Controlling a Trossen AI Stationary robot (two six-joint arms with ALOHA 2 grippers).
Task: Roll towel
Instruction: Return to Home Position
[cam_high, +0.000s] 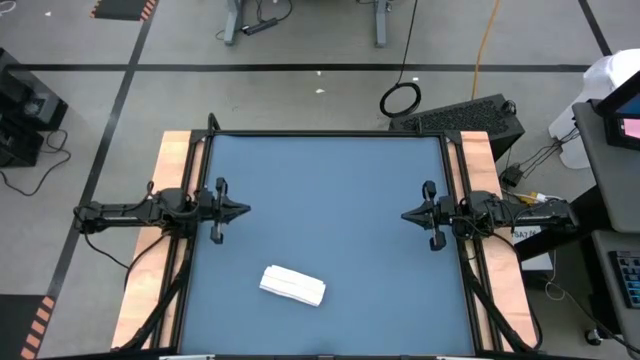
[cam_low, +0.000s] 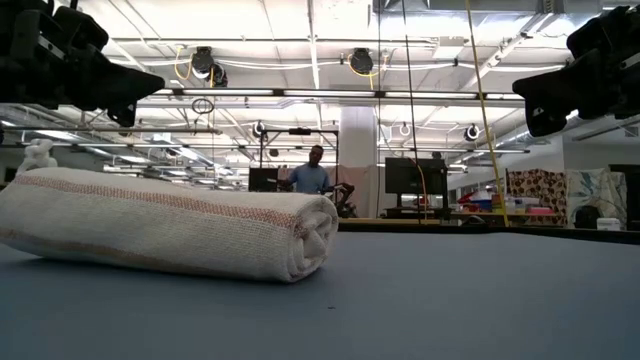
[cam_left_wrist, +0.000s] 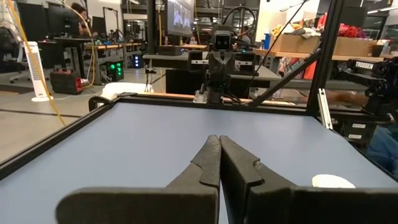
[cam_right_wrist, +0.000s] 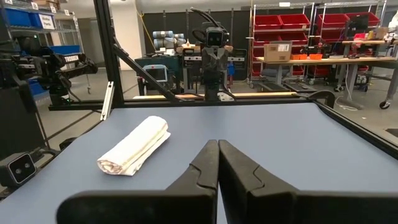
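The towel (cam_high: 293, 285) lies rolled into a short white roll on the blue tabletop, near the front edge and left of the middle. It rests on its long side, and one spiral end (cam_low: 318, 240) faces the low camera; thin reddish stripes run along it. The right wrist view shows the roll (cam_right_wrist: 134, 146) lying apart from both arms. My left gripper (cam_high: 245, 210) is shut at the table's left edge, pointing level toward the middle. My right gripper (cam_high: 405, 215) is shut at the right edge, facing it. Neither touches the towel.
Wooden side rails (cam_high: 170, 160) and a black frame (cam_high: 330, 133) border the blue tabletop (cam_high: 330, 190). A person (cam_low: 312, 172) stands far behind the table in the room.
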